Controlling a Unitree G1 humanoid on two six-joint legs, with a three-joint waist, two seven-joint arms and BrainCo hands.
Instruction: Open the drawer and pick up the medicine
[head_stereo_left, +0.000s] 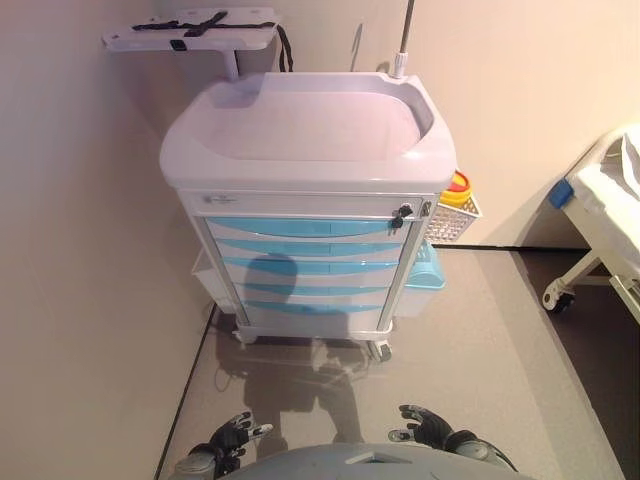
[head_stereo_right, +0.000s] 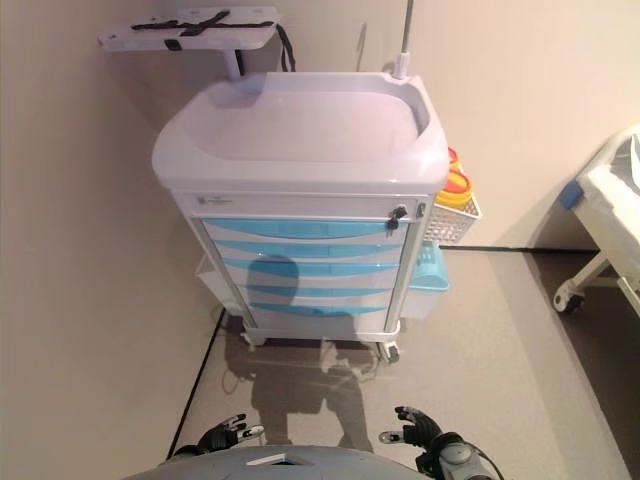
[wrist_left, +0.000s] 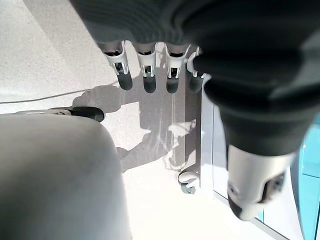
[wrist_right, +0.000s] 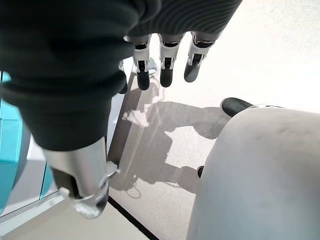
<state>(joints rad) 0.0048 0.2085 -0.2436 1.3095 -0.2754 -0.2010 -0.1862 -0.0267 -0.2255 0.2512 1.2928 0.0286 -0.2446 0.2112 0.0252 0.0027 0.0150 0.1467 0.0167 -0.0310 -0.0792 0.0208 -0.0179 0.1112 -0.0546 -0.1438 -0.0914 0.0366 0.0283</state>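
A white medical cart (head_stereo_left: 310, 130) stands ahead against the wall. It has several light blue drawers (head_stereo_left: 305, 228), all closed, and a lock with a key (head_stereo_left: 401, 214) at the top right of the drawer stack. No medicine shows. My left hand (head_stereo_left: 232, 436) hangs low at the bottom left, open and empty, well short of the cart. My right hand (head_stereo_left: 428, 425) hangs low at the bottom right, open and empty. Each wrist view shows relaxed fingers (wrist_left: 145, 70) (wrist_right: 166, 65) over the floor.
A wire basket with a yellow container (head_stereo_left: 456, 205) hangs on the cart's right side, with a blue bin (head_stereo_left: 428, 270) below it. A white side shelf (head_stereo_left: 195, 32) sticks out at the cart's back left. A bed (head_stereo_left: 610, 200) stands at the right. Walls close in at the left and behind.
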